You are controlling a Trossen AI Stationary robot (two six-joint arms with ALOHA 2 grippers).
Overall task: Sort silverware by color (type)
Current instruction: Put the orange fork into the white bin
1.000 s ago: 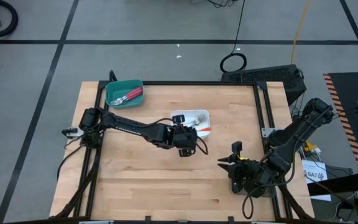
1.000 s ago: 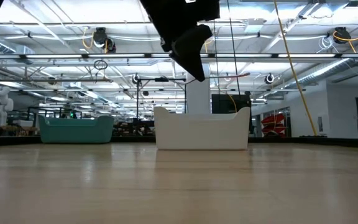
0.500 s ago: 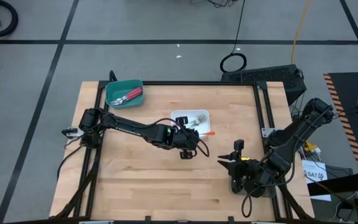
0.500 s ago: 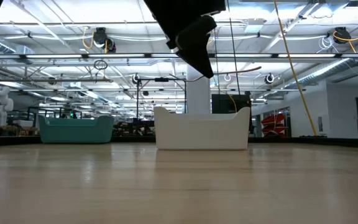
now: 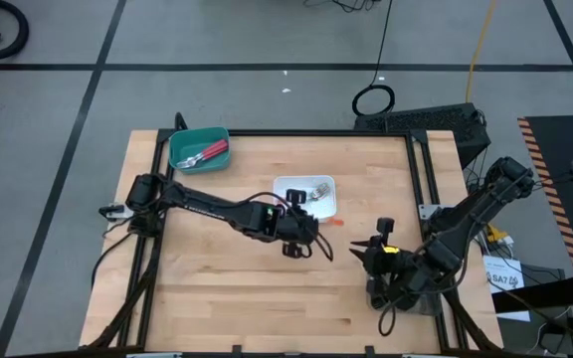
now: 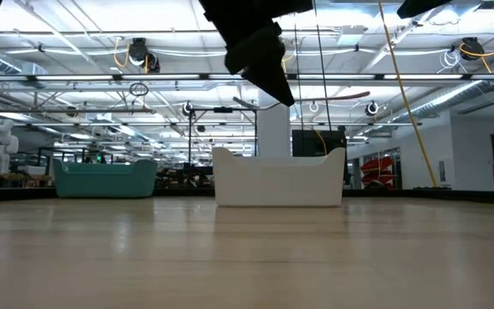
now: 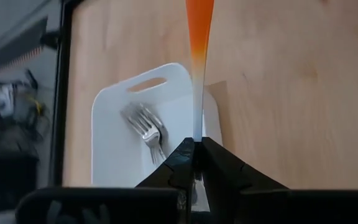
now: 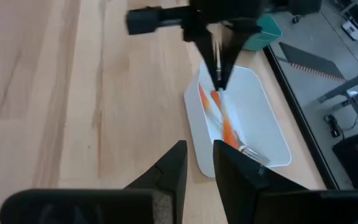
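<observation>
My left gripper (image 5: 311, 227) hangs just off the near edge of the white tray (image 5: 286, 185) and is shut on an orange-handled fork (image 7: 199, 37). In the right wrist view the left gripper (image 8: 219, 81) points down over the tray. Other orange-handled forks (image 8: 224, 124) lie in that tray, their metal heads (image 7: 146, 127) together. Red-handled forks (image 5: 210, 152) lie in the teal tray (image 5: 182, 139) at the far left corner. My right gripper (image 5: 363, 257) waits open near the table's right near side, facing the white tray. My left gripper pinches the fork between its two fingertips at the pale metal neck (image 7: 197, 127), where the orange handle ends. The fork lies along the fingers, with its handle sticking out past their tips toward the table's right. It is lifted clear of the tray and the table.
Bare wooden tabletop spreads in front of and to the left of the white tray (image 6: 277, 180). The teal tray (image 6: 105, 178) stands apart at the far left. A black frame runs along the table's edges.
My left gripper has drawn back from over the white tray toward the table's near edge, carrying the orange fork with it. The fork's handle, which was held up above the tray a second ago, now sticks out beyond the tray's near right corner.
</observation>
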